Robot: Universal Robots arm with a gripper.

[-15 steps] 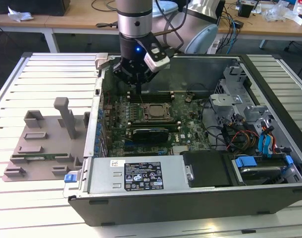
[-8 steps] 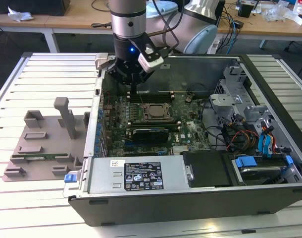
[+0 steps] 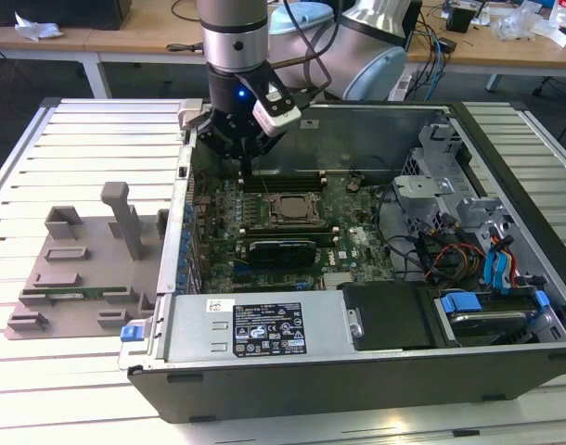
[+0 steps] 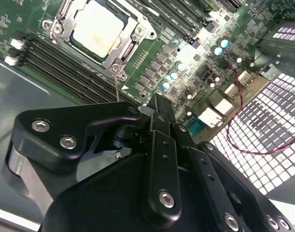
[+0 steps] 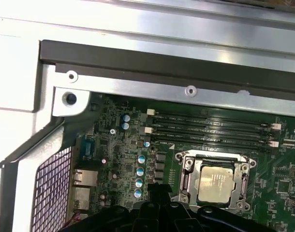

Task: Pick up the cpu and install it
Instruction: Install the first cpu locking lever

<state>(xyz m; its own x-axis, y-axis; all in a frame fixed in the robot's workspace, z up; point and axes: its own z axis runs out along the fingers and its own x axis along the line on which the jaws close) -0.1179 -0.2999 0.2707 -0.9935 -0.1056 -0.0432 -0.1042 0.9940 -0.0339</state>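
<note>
The cpu [image 4: 98,27] already lies flat in the socket [image 4: 122,59] on the motherboard [image 3: 353,236], its pale metal top facing up inside the metal frame; in the first wrist view the cpu [image 5: 216,183] sits just beside the memory slots [image 5: 210,130], and in the exterior view the cpu [image 3: 290,209] is near the middle of the open case [image 3: 506,199]. The tool [image 3: 244,159] hangs over the board at the case's far corner toward the exterior view's left, near the socket but apart from it. In the second wrist view the tool [image 4: 156,108] has its black fingers [image 4: 159,140] drawn together with nothing between them, so it is clenched and empty. A thin wire lever [image 4: 117,89] rises from the socket's corner toward the fingertips; whether they touch cannot be told. The case rests on a slatted counter [image 3: 88,153], and a grey fixture [image 3: 83,269] lies on the counter toward the exterior view's left of the case. A power supply [image 3: 255,324] fills the case's near edge.
</note>
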